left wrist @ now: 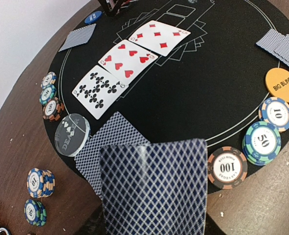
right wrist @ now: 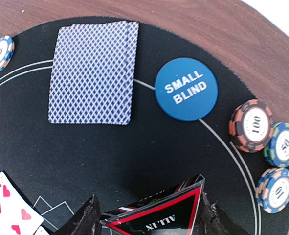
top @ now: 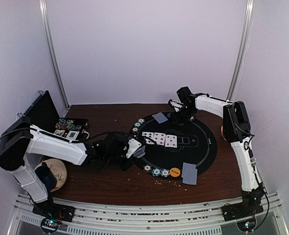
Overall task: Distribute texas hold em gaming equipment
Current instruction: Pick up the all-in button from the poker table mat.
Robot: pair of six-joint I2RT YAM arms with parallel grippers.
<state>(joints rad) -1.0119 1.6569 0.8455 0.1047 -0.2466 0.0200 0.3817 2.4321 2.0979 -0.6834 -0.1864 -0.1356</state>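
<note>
My left gripper [top: 136, 148] hangs over the mat's left edge, shut on a blue-backed playing card [left wrist: 154, 188] that hides its fingers. Under it lies another face-down card [left wrist: 110, 139], next to a clear dealer puck [left wrist: 72, 134]. Three face-up cards [left wrist: 128, 59] lie in a row on the black mat [top: 205, 147]. My right gripper [right wrist: 151, 223] is at the mat's far side, shut on the red triangle marker [right wrist: 164, 220]. Beyond it lie the blue small-blind disc [right wrist: 186, 89], face-down cards [right wrist: 93, 73] and chips [right wrist: 252, 126]. The orange big-blind disc [left wrist: 282, 84] lies beside chips [left wrist: 262, 142].
An open black case [top: 70, 128] with chips stands at the back left. A patterned bowl [top: 56, 174] sits near the left arm's base. Two chip stacks [left wrist: 40, 182] stand on the wood off the mat. More face-down cards [top: 189, 173] lie at the mat's near edge.
</note>
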